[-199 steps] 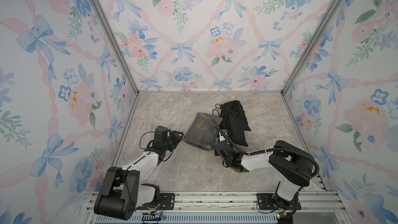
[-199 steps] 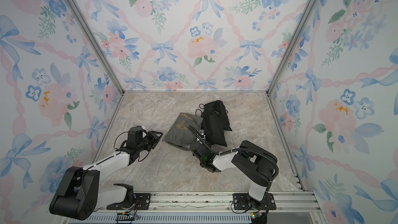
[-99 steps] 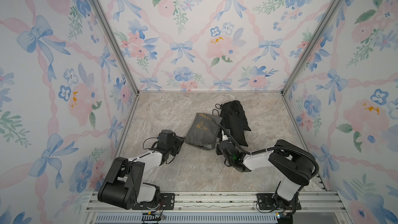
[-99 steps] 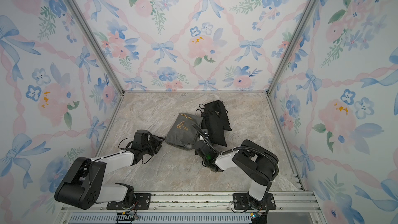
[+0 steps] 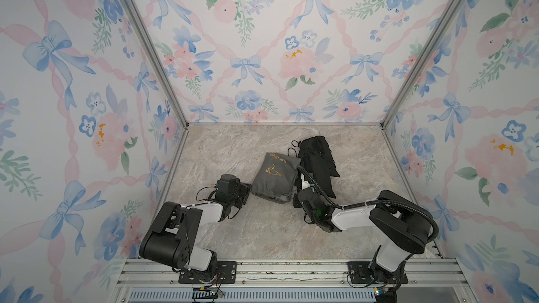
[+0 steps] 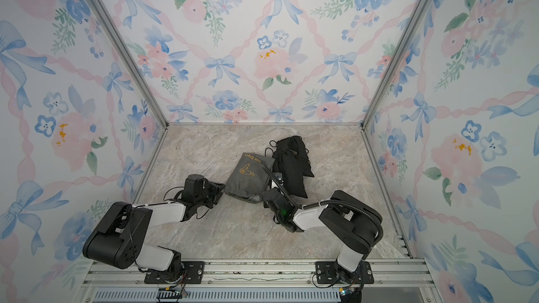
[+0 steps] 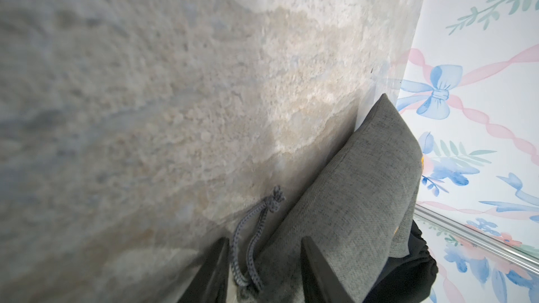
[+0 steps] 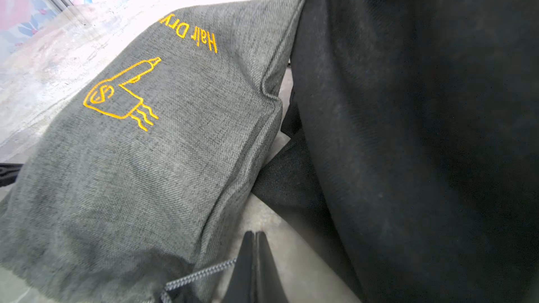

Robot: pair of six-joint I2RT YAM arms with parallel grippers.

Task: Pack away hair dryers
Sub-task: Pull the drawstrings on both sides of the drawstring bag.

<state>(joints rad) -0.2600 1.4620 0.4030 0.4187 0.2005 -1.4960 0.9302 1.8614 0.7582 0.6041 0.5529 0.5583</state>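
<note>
My left gripper (image 7: 264, 239) is open around the drawstring (image 7: 274, 199) of the grey pouch (image 5: 275, 176), my right gripper (image 8: 256, 234) clenched on its other cord (image 8: 201, 273), to cinch it; no hair dryer shows, presumably inside.

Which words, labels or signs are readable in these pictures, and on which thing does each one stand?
"Hair Dryer": orange stitching on the grey pouch.
"S": inside the stitched dryer drawing, same pouch.
On the black pouch, a pale mark: too small to read.
</note>
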